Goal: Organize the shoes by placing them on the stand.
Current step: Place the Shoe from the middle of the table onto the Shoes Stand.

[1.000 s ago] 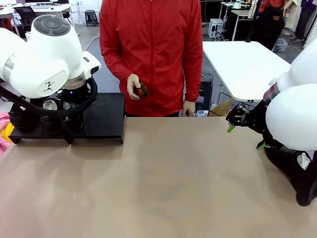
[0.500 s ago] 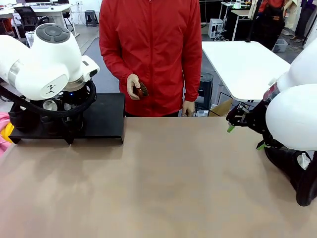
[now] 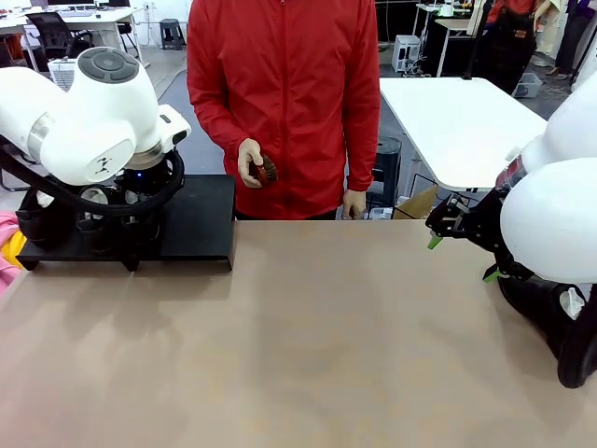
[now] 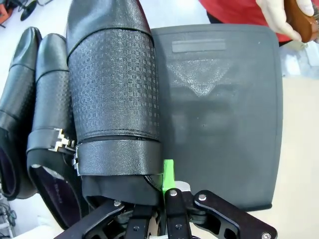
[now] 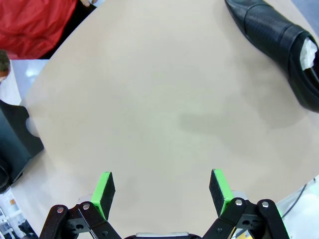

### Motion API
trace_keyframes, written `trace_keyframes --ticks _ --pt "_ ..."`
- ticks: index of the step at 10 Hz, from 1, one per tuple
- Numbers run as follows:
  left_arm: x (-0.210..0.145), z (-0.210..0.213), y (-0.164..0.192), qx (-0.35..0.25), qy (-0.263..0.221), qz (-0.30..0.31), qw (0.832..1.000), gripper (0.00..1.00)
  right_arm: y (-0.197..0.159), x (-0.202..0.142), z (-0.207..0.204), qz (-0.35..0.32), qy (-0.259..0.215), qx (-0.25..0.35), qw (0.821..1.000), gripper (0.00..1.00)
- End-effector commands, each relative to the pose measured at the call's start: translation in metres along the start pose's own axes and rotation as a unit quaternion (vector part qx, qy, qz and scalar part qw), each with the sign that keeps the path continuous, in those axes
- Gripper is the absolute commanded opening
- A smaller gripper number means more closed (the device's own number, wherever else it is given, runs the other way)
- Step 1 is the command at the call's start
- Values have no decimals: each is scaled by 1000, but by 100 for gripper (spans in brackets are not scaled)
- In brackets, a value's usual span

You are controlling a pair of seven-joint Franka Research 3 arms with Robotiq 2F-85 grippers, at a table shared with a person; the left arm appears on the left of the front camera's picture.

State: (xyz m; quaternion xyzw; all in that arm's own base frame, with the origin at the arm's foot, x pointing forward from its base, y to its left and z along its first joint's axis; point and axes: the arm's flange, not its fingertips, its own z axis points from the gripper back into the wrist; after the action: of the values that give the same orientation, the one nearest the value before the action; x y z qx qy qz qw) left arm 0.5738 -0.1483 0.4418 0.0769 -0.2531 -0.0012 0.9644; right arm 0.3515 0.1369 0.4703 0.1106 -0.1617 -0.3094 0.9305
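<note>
My left gripper (image 4: 160, 180) is shut on the heel rim of a black textured shoe (image 4: 114, 84), one green pad outside the rim. This shoe points away over the stand (image 4: 224, 114), beside two more black shoes (image 4: 47, 104). I cannot tell whether it touches the platform. In the front view the left arm hangs over the stand (image 3: 201, 219) at the table's far left, with dark shoes (image 3: 42, 224) beneath it. My right gripper (image 5: 161, 191) is open above bare tabletop, and shows at the right (image 3: 462, 259). Another black shoe (image 5: 279, 45) with a pale lining lies on the table at the right (image 3: 546, 313).
A person in a red jacket (image 3: 284, 103) stands at the far edge, holding a small brown round object (image 3: 268, 169) in one hand (image 4: 279, 15). The tan tabletop (image 3: 308, 345) stretches between the arms. A white table (image 3: 462, 121) stands behind on the right.
The left arm has shifted slightly down and to the right over the stand. The right arm and the person have stayed still.
</note>
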Motion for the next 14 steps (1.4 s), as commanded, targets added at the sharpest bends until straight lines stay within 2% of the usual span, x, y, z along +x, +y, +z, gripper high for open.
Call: trace_keyframes --ticks 1,6,7,9,10,12,14 --pt "8 0 -3 7 -13 -17 1000 0 1 2 -1 6 6 14 1000 100" --pt "13 -14 -8 0 -8 -25 1000 0 1 2 -1 6 6 14 1000 100" --pt "13 -14 -10 -3 -6 -19 1000 15 1 2 -1 6 6 14 1000 100" --pt "11 -12 -9 -10 -7 -12 1000 52 1 2 -1 6 6 14 1000 100" --pt "11 -10 -7 -11 -10 -10 1000 61 1 2 -1 6 6 14 1000 100" --pt "8 0 -7 -16 -24 -5 1000 61 1 2 -1 6 6 14 1000 100" --pt "-6 35 -11 -58 -61 11 996 61 1 2 -1 6 6 14 1000 100"
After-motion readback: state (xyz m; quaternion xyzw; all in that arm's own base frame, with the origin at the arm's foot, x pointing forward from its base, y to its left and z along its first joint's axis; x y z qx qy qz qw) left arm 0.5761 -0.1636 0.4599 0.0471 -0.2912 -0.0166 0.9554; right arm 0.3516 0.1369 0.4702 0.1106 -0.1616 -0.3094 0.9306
